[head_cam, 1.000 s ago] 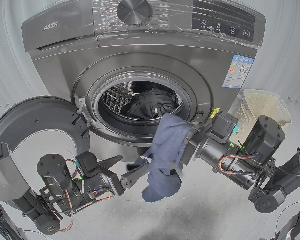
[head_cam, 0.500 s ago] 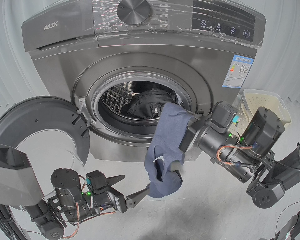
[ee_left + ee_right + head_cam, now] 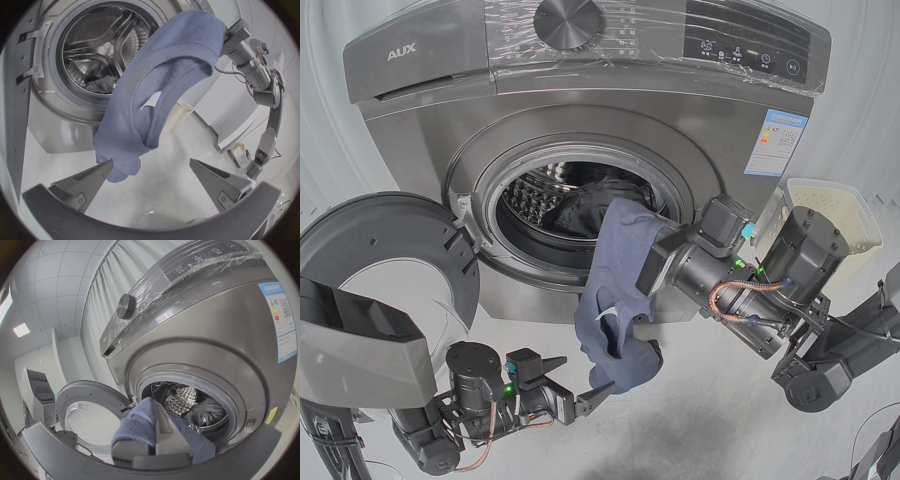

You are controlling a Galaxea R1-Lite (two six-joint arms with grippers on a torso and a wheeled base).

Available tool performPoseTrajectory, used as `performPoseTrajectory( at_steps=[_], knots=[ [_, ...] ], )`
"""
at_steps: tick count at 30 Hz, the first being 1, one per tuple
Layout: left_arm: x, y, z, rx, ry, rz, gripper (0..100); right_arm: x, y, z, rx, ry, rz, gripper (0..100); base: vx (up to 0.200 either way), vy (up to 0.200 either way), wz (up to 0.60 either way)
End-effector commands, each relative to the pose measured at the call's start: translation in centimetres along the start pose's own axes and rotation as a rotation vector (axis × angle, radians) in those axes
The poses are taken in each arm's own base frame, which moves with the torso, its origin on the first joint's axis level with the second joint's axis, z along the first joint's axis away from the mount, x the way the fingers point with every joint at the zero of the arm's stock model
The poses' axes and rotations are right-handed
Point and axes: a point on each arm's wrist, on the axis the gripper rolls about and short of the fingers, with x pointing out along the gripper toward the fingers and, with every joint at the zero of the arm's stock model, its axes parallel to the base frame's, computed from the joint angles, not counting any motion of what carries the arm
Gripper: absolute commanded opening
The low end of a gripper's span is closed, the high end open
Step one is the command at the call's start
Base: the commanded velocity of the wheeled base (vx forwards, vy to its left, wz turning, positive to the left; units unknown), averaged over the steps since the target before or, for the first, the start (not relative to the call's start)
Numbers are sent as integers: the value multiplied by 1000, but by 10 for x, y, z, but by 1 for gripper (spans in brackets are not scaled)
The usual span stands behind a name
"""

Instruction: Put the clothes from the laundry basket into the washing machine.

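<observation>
A blue garment (image 3: pixel 615 281) hangs from my right gripper (image 3: pixel 154 427), which is shut on its upper fold just in front of the washing machine's round opening (image 3: pixel 487 206). The cloth's top edge lies against the opening's right rim and the rest dangles above the floor. A black garment (image 3: pixel 590 209) lies inside the drum. Well above the floor, my left gripper (image 3: pixel 589 373) stands open below and left of the blue garment's (image 3: pixel 162 78) hanging end, holding nothing. The cream laundry basket (image 3: pixel 831 206) stands right of the machine, behind my right arm.
The machine's door (image 3: pixel 381 244) is swung wide open to the left, above my left arm. Bare grey floor (image 3: pixel 700 412) lies in front of the machine. Pale curtains hang on both sides.
My left arm has dropped down and back, away from the blue garment's lower end. My right gripper has held the garment nearly still in front of the drum opening.
</observation>
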Motion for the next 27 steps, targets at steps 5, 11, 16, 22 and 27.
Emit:
performPoseTrajectory(
  at_steps=[5, 11, 16, 22, 27],
  knots=[
    [32, 12, -8, -8, -6, 9, 100, 1, 1, -4, 3, 9, 4, 0, 0, 0, 0],
    [45, 18, -10, -7, -11, -14, 100, 1, 1, -4, 3, 7, 4, 0, 0, 0, 0],
    [58, 24, -10, -8, -33, -7, 100, 0, 2, -4, 4, 8, 6, 0, 0, 0, 0],
    [72, 28, -14, -3, -44, -7, 100, 0, 5, -3, 8, 4, 14, 0, 0, 0, 0],
    [78, 28, -10, -2, -66, -12, 100, -1, 6, -3, 9, 2, 17, 0, 0, 0, 0]
  ],
)
